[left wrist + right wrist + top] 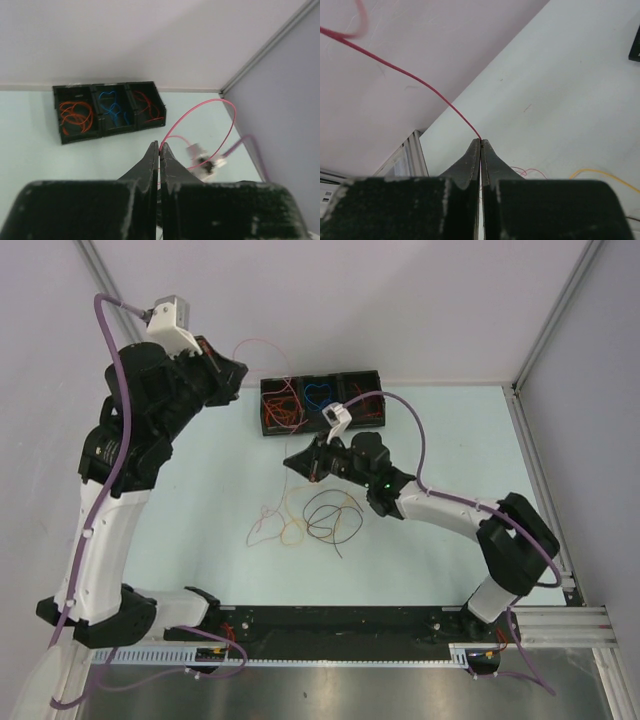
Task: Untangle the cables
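L gripper (159, 147), upper left of top view: jaws fully closed, pinching pink-red cable (218, 100), held up off table. Strand arcs rightward. Tray (303, 400), top centre: orange, blue, red wires in separate compartments. Loose tangle (308, 515) (pink, yellow, black) on table, centre, below tray. R gripper (480, 142), centre: jaws closed on red strand, prob. same cable. Assessment: one strand being drawn out. Next: separate arms slowly, watch for snags w/ tangle.
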You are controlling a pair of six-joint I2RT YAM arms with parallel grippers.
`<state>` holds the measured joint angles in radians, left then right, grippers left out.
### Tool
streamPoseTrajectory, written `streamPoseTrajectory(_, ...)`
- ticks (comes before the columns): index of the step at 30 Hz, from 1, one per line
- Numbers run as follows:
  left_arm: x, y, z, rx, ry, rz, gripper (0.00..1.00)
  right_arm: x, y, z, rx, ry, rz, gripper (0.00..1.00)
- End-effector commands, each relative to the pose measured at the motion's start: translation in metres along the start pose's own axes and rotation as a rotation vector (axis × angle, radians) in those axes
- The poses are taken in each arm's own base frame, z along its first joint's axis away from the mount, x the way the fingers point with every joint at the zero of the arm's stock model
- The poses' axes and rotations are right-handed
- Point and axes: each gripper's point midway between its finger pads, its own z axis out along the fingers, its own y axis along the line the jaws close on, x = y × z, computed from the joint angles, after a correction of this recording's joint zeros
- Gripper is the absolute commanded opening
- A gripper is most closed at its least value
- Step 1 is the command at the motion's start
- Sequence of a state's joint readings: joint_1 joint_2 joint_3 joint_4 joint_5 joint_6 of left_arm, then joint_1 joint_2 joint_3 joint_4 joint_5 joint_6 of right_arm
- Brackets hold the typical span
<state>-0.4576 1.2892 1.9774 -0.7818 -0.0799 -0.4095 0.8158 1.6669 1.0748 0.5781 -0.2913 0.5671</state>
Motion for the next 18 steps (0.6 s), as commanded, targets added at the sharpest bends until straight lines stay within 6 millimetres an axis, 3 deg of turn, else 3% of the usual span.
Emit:
streamPoseTrajectory(1,0.015,0.037,-0.014,-0.131,0.017,-0.007,0.0,-0.084,0.033,-0.035,-0.005,-0.163,-0.105,0.0)
streamPoseTrajectory(2,0.02,0.044,-0.016,-0.158,0.026,-0.009,0.0,-0.103,0.044,-0.049,-0.01,-0.206,-0.118,0.0)
streamPoseTrajectory(3,0.023,0.048,-0.022,-0.172,0.023,-0.013,0.0,-0.114,0.04,-0.058,0.011,-0.222,-0.122,0.0)
streamPoseTrajectory(4,0.04,0.06,-0.019,-0.215,0.062,-0.008,0.0,-0.125,0.044,-0.067,0.013,-0.247,-0.13,0.0)
streamPoseTrajectory(6,0.054,0.069,-0.022,-0.242,0.089,-0.008,0.0,-0.149,0.062,-0.091,-0.001,-0.307,-0.153,0.0)
streamPoseTrajectory(8,0.081,0.081,-0.02,-0.273,0.154,-0.001,0.0,-0.166,0.068,-0.106,0.008,-0.356,-0.173,0.0)
streamPoseTrajectory(9,0.101,0.088,-0.017,-0.282,0.2,0.003,0.0,-0.179,0.08,-0.12,-0.006,-0.395,-0.19,0.0)
streamPoseTrajectory(11,0.124,0.091,-0.012,-0.278,0.262,-0.004,0.0,-0.193,0.089,-0.133,-0.008,-0.433,-0.207,0.0)
streamPoseTrajectory(15,0.195,0.103,0.0,-0.269,0.441,-0.036,0.0,-0.213,0.107,-0.154,-0.018,-0.487,-0.232,0.0)
streamPoseTrajectory(18,0.227,0.094,0.007,-0.195,0.509,-0.096,0.0,-0.22,0.115,-0.159,-0.027,-0.508,-0.246,0.0)
